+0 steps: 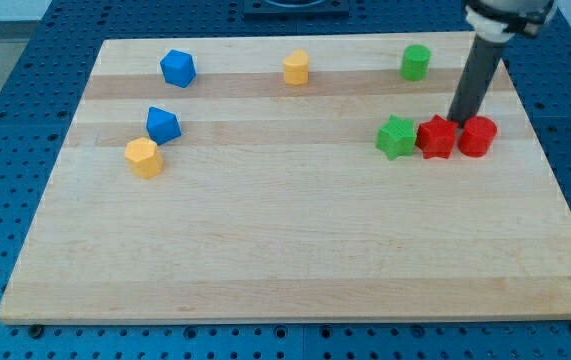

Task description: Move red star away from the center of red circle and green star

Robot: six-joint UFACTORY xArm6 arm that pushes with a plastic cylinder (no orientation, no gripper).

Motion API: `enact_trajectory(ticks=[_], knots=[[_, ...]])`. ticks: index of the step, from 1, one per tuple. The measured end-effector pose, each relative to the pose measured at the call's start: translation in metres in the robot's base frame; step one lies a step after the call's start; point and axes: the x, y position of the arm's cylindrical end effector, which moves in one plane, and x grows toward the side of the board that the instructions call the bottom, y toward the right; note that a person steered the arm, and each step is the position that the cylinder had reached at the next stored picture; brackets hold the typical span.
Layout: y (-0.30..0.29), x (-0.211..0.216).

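The red star [436, 137] lies at the view's right, between the green star [396, 137] on its left and the red circle [477, 136] on its right. All three sit in a close row and seem to touch. My tip [456, 121] is just behind the row, at the top edge of the gap between the red star and the red circle. The dark rod slants up to the view's top right.
A green cylinder [415, 62] stands above the row. A yellow block [296, 68] is at top centre. A blue block [178, 68], a second blue block [163, 125] and a yellow hexagon [143, 157] are at the left. The wooden board [295, 250] lies on a blue perforated table.
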Motion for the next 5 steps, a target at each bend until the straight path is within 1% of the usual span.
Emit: enact_trajectory(ticks=[1, 2, 4, 5], knots=[[-0.017, 0.03], [-0.05, 0.042], [-0.18, 0.042], [-0.216, 0.042]])
